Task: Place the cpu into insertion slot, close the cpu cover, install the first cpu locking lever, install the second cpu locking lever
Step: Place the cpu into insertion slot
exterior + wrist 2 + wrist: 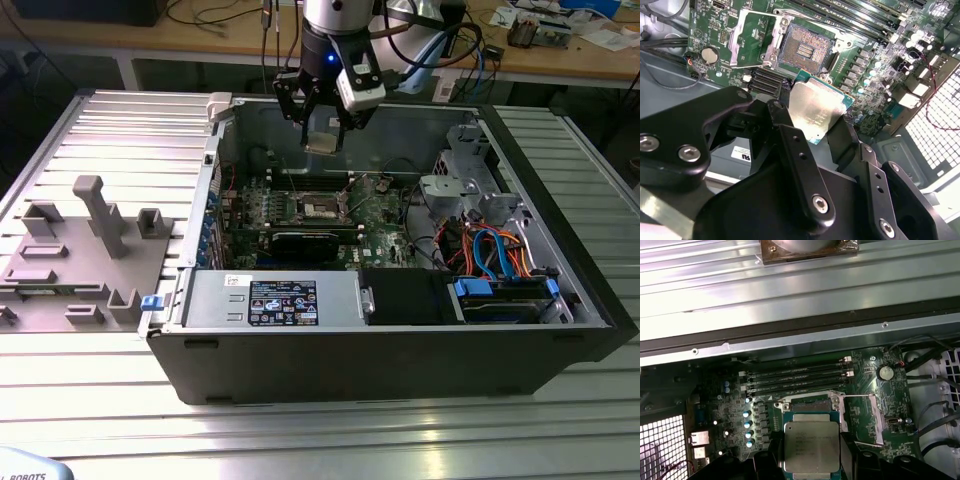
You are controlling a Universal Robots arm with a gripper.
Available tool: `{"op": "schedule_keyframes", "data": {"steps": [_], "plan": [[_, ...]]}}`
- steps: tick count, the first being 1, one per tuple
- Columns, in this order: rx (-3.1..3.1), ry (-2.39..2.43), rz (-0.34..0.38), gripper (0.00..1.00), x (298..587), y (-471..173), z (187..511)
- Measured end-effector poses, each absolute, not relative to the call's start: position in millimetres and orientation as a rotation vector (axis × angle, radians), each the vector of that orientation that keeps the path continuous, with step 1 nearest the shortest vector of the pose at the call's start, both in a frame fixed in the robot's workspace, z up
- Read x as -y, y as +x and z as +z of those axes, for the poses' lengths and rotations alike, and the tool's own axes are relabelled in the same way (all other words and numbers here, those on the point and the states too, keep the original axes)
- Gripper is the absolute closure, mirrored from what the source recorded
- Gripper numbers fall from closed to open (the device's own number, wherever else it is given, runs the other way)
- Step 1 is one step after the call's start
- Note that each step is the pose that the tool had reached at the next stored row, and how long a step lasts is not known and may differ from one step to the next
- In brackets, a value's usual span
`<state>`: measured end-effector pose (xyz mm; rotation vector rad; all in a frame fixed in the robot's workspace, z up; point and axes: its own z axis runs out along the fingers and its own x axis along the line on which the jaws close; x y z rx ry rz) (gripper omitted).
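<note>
The gripper [322, 138] holds the cpu [817, 112] (insertion slot [805, 48] below).

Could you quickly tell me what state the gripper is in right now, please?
Gripper: closed on the cpu, holding it in the air over the open insertion slot; the chip is not yet seated.

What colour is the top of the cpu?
The cpu top is dull silver-grey, on a green base; clearest in the first wrist view.
</note>
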<state>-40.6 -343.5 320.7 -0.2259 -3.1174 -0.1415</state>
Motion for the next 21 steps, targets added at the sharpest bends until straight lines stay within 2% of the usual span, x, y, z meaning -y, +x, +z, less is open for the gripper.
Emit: {"op": "schedule_keyframes", "data": {"steps": [21], "plan": [[3.115,-0.264,-0.142,0.45,343.5,-40.6,319.3]]}}
